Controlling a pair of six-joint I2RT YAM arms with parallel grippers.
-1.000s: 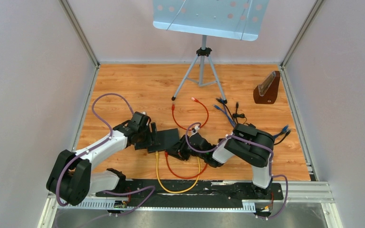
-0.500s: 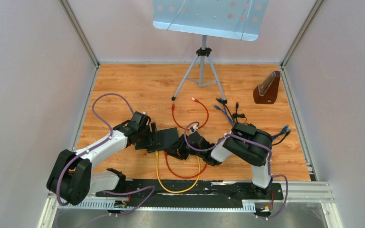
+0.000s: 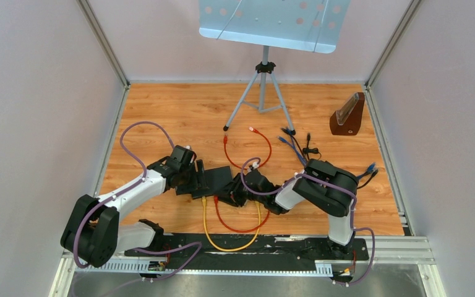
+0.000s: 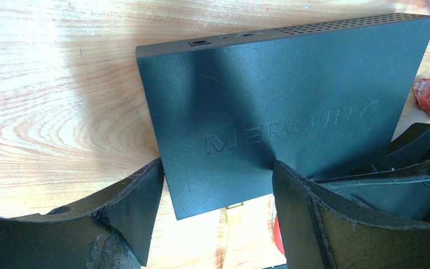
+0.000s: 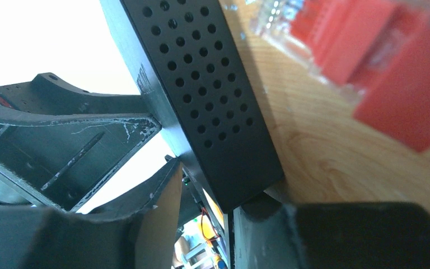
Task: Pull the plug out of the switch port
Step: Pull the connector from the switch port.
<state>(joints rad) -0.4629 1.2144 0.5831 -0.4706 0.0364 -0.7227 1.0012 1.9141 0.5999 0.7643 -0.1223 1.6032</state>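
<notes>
Black switch flat on the wooden surface, yellow cable and red cable running into its near edge. Left tool wide, astride the switch's corner, one finger against its side. Right tool narrow at the opposite corner; cannot tell whether gripping anything

A: What fills the left wrist view?
B: A black Mercury network switch lying flat on the wooden table; the name is pressed into its top; vent holes run along the far right edge.
A: And the left gripper?
B: Its jaws stand apart around the switch's near corner; one finger sits just beside the left side; the other overlaps the top.
A: Anything else?
B: A red plug lies just beside the switch's right side; a yellow bit shows at the near edge, too small to name.
</notes>
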